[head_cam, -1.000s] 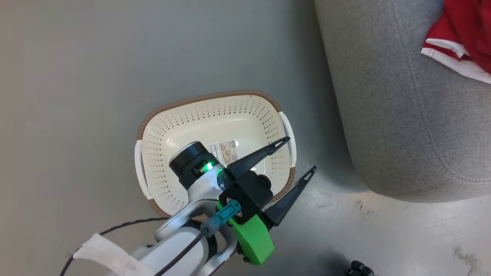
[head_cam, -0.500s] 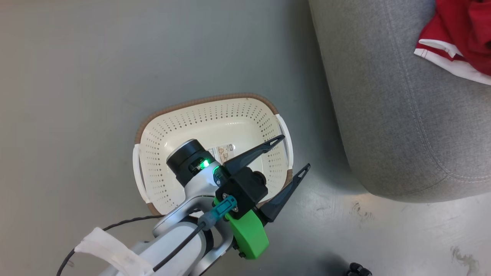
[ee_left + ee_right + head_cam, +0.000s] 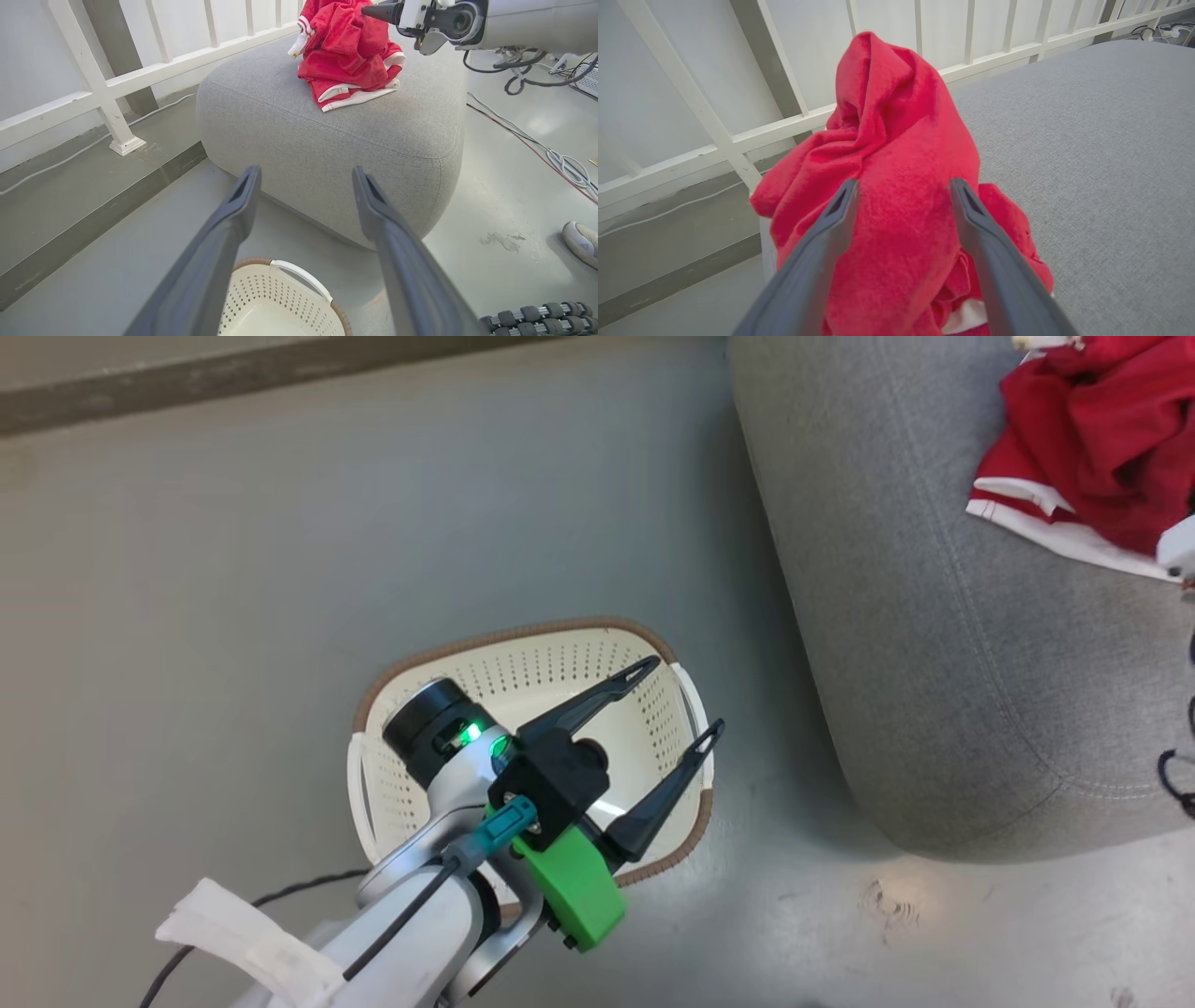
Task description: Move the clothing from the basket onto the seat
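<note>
Right tool [image 3: 903,182] sprung wide; clothing [image 3: 887,116] heaped near seat [image 3: 1087,140] edge.

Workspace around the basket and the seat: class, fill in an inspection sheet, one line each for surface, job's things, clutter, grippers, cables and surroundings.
Surface: grey floor, scuffed near the seat.
Job's things: red clothing heaped on the grey seat; basket on the floor beside the seat, no clothing in the part that shows.
Clutter: a pale shoe and a black segmented part on the floor.
Grippers: left gripper open above the basket, holding nothing; right gripper open, fingers either side of the heap's top.
Cables: loose cables on the floor past the seat; a black cable along the left arm.
Surroundings: white railing on a raised step.
</note>
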`<state>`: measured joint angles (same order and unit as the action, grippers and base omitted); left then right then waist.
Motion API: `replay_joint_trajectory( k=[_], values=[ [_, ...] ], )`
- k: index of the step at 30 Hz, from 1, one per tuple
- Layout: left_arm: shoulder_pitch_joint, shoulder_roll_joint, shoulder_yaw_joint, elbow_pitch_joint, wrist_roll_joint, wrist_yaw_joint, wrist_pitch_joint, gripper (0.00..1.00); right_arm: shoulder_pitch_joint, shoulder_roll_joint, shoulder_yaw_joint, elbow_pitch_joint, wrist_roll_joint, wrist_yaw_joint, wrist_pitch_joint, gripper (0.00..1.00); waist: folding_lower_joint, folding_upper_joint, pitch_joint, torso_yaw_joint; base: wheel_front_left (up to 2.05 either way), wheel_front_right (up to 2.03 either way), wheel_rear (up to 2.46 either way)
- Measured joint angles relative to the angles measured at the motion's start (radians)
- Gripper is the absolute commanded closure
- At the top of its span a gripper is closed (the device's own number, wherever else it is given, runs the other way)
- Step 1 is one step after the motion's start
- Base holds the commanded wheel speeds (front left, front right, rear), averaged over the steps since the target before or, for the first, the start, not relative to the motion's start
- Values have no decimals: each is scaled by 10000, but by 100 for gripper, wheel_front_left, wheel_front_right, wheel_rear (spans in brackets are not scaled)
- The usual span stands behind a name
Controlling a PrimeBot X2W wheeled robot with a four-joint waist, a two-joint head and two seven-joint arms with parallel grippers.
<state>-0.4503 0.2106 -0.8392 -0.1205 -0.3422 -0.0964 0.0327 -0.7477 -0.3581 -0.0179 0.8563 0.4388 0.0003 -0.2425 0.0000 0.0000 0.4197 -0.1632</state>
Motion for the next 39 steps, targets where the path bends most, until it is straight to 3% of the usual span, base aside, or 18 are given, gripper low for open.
replay_joint_trajectory(
  k=[12, 23, 30, 33, 39],
  values=[
    [819, -15, 660, 487, -322, 637, -529, 0, 1311, 727, 203, -1873, -286, 445, -92, 0, -1, 0, -1284, 222, 0, 0, 0],
    [1773, -6, 1960, 790, -761, 1864, -995, 0, 2788, 1369, 734, -3793, -968, 614, -94, 0, 0, 0, -2272, 868, 0, 0, 0],
    [2311, 215, 2938, 857, -855, 2033, -1216, 0, 3719, 1820, 1200, -4594, -1352, 591, -94, 0, -1, 0, -2768, 1281, 0, 0, 0],
    [2787, 288, 3419, 976, -859, 2121, -1233, 0, 4514, 2322, 1557, -4941, -1438, 571, -94, 0, -1, 0, -3085, 1439, 0, 0, 0],
    [3331, 337, 4052, 1018, -859, 2125, -1306, 0, 5287, 2397, 1624, -5350, -1509, 322, -94, 0, -1, 0, -3375, 1456, 0, 0, 0]
  ],
)
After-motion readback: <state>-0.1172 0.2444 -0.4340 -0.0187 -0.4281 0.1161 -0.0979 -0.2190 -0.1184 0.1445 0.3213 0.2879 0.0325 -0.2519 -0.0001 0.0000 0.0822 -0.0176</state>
